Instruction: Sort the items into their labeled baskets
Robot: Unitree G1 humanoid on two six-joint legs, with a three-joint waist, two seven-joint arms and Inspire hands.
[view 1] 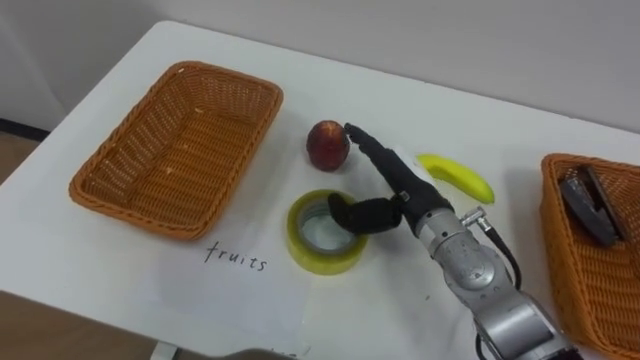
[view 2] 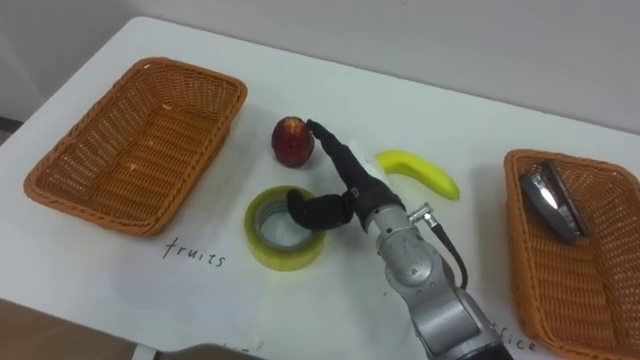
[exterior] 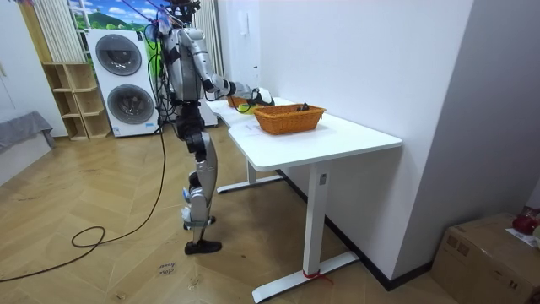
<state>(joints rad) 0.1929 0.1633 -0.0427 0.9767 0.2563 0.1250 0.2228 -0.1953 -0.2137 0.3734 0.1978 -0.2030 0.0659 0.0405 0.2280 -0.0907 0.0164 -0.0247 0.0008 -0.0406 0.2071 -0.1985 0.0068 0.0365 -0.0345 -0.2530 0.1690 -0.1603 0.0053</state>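
Lowest in the frame, the robot's right forearm rises from the lower right corner, and the right hand [view 1: 398,185] reaches out over the white worktop [view 1: 480,125] at the centre. Its fingers [view 1: 372,150] are straight and held close together, pointing to the upper left; their tips are at the right side of the red apple [view 1: 326,146], touching it or just short of it, which cannot be told. The thumb [view 1: 358,213] is bent away from them and hangs over the right part of the yellow tape roll [view 1: 322,262], which lies flat just below the apple. Nothing is pinched or enclosed by the hand.

To the right of the fingers, a yellow banana [view 1: 458,177] lies on the worktop. An orange wicker basket [view 1: 170,150] sits in the upper left of the frame with no items in it, and a sheet of paper [view 1: 240,300] with a handwritten word lies just below it. At the right edge, a second wicker basket [view 1: 565,255] holds a dark stapler-like tool [view 1: 592,208].

In the room view the robot stands upright at the worktop's long edge, one arm stretched over it, with washing machines [exterior: 126,80] behind.
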